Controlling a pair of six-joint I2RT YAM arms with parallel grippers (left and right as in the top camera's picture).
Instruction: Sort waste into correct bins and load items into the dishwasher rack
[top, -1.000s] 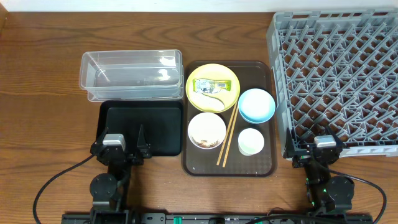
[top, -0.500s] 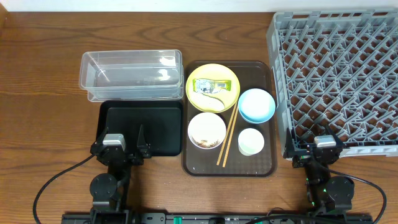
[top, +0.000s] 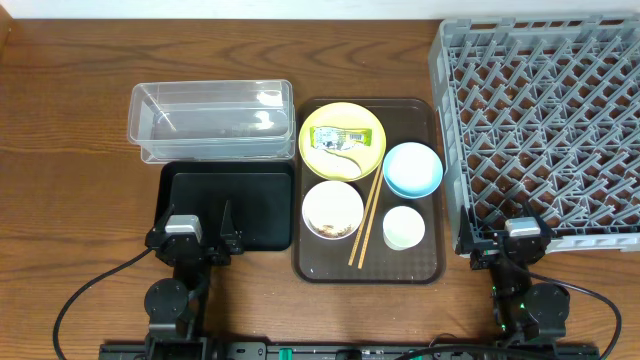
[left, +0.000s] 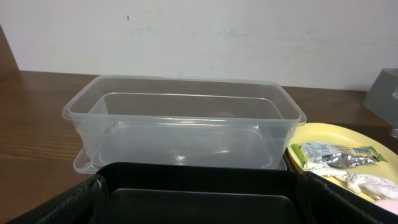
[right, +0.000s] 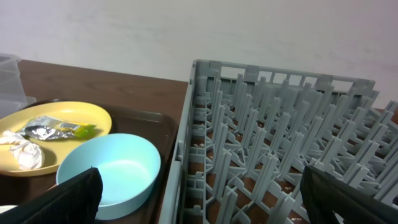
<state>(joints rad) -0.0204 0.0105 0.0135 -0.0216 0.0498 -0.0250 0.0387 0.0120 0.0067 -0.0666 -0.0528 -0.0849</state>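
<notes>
The brown tray (top: 425, 262) holds a yellow plate (top: 367, 122) with a green-yellow wrapper (top: 340, 139) and a white scrap (right: 22, 152) on it. It also holds a light blue bowl (top: 412, 169), a white bowl (top: 332, 208), a small white cup (top: 403, 227) and chopsticks (top: 365, 215). The clear tub (top: 212, 120) stands behind the black tray (top: 228, 205). The grey rack (top: 545, 130) is at the right. My left gripper (top: 193, 220) is open over the black tray's near edge. My right gripper (top: 507, 225) is open at the rack's near left corner. Rice grains cannot be made out.
The left wrist view shows the clear tub (left: 180, 124), empty, with the black tray (left: 186, 174) in front and the plate (left: 311, 134) at right. The right wrist view shows the blue bowl (right: 112, 171) beside the rack wall (right: 186, 137). A white wall is behind the table.
</notes>
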